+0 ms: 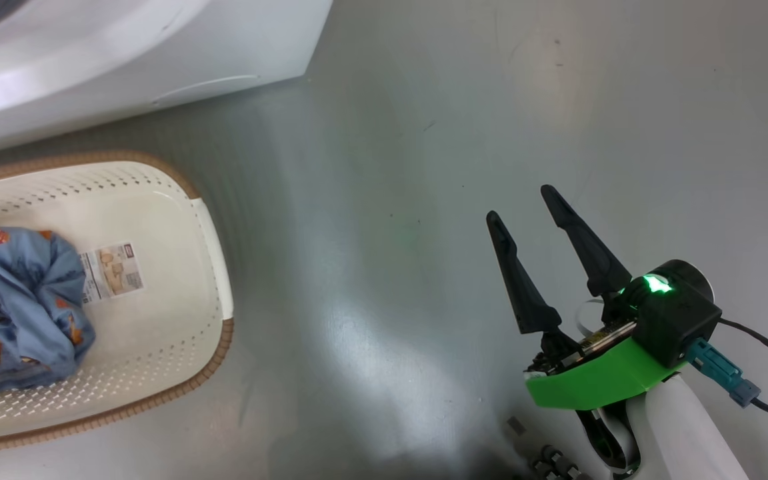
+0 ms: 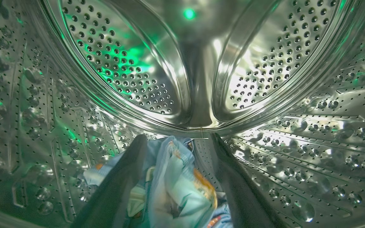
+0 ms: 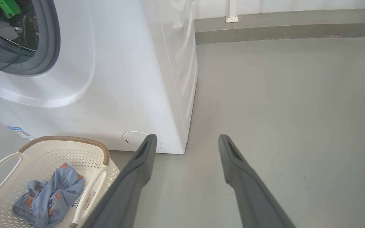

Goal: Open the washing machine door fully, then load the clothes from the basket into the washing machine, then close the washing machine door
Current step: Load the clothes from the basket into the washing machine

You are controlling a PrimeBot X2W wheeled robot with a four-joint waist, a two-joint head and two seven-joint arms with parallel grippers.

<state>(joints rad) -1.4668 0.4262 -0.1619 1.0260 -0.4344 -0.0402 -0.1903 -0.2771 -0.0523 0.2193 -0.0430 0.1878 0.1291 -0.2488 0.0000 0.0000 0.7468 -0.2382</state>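
Left gripper (image 2: 177, 139): jaws spread wide inside the steel drum (image 2: 122, 69), dark fingers (image 2: 125, 183) rising from the bottom edge of the left wrist view.
Garment in the drum (image 2: 182, 190): blue with orange-brown print and pale lining, bunched on the drum's lower wall between the two fingers; long axis along the fingers, running from the bottom edge up to about the fingertips.
Contact: cannot tell whether either finger presses the fabric.
Right gripper (image 1: 521, 203): spread wide with nothing between the fingers, held above the grey floor (image 1: 391, 200), pointing up and slightly left in the head view.
Garment in the basket (image 1: 24, 313): crumpled blue heap with orange figures, lying on the basket's floor toward the left edge of the head view; long axis roughly up-down there, partly cut off by the frame.
Basket (image 1: 214, 253): cream, perforated, brown-rimmed, standing on the floor just in front of the washing machine (image 1: 124, 53); paper label (image 1: 112, 270) flat on its floor, touching the heap's edge.
Relation to right gripper: basket and heap well apart from it, off to its left; at the lower left of the right wrist view, past the left finger.
Washing machine front: round opening ringed by a grey gasket (image 3: 51, 41), green part (image 3: 6, 6) and cables within it; blue sticker (image 3: 19, 131) low down, just above the basket's rim.
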